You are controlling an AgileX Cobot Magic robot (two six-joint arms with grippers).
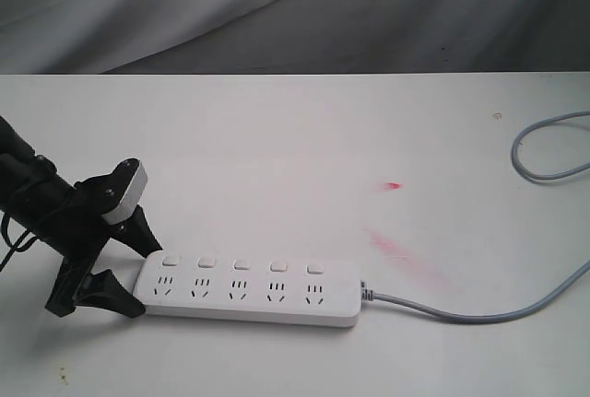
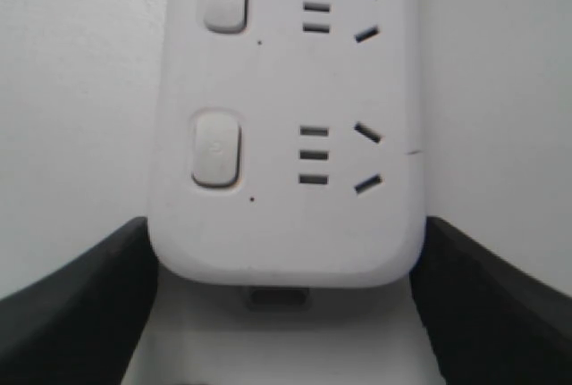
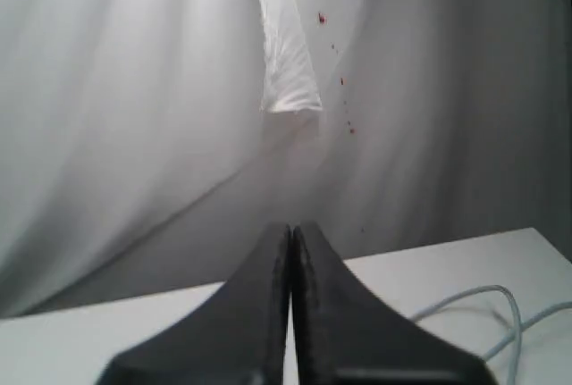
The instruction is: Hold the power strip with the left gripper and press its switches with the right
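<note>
The long white power strip (image 1: 249,293) lies flat near the table's front, its row of square switches (image 1: 242,264) on the far side above the outlets. My left gripper (image 1: 146,279) straddles its left end, one black finger against each long side. In the left wrist view both fingers (image 2: 89,305) press on the sides of the strip's rounded end (image 2: 286,224), and two switches (image 2: 216,148) show. My right gripper (image 3: 291,229) is shut and empty, raised over the table away from the strip, and does not show in the exterior view.
The grey cord (image 1: 479,314) runs right from the strip and loops at the far right (image 1: 544,153); part of it shows in the right wrist view (image 3: 483,300). Red smears (image 1: 387,242) mark the white table (image 1: 277,139). Grey cloth hangs behind.
</note>
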